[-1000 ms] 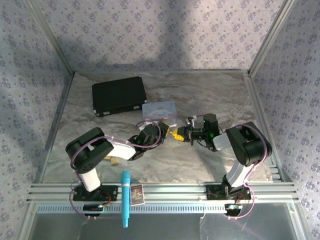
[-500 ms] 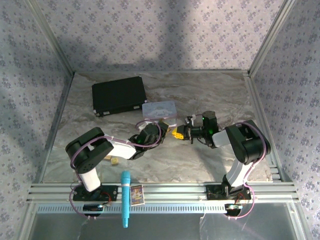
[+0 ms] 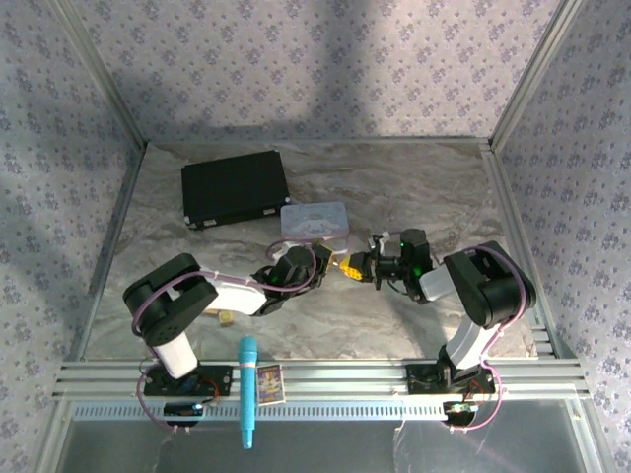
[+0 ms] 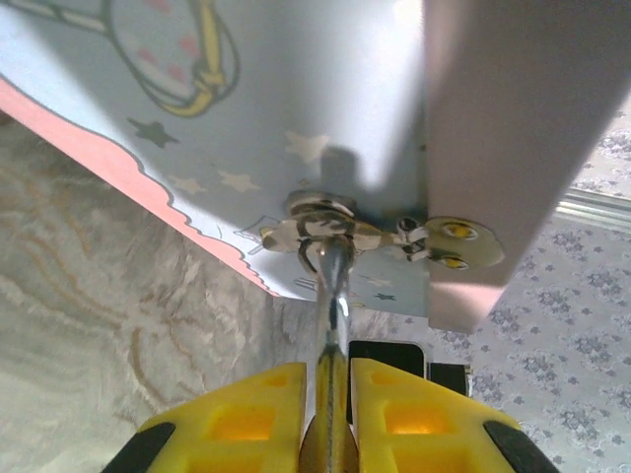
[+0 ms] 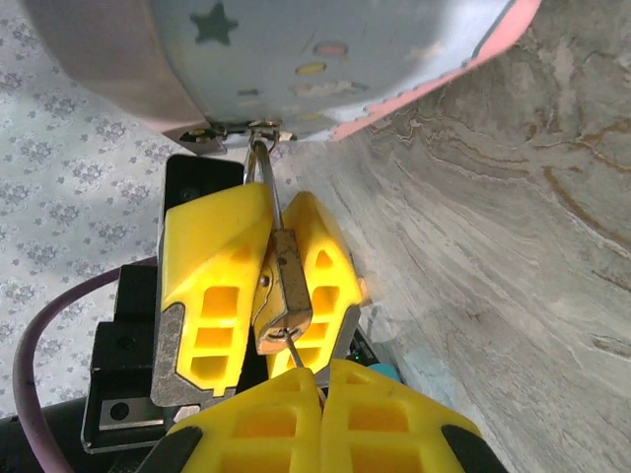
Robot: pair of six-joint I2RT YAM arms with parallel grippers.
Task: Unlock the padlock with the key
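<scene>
Left jaws are clamped on the padlock (image 5: 281,286), its shackle hooked through the clasp of the pastel tin (image 5: 345,39). Right jaws are pinched shut on the key (image 5: 296,350). The right arm has barely moved, and the key tip now meets the lock's base, so insertion looks imminent. Tin edge crowds the far side, but bare bench (image 5: 493,246) alongside leaves room to twist.

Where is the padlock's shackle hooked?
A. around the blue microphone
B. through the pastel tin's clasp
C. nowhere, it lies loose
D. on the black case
B: the padlock sits in the left gripper, and its shackle runs up into the clasp on the pastel tin.
</scene>
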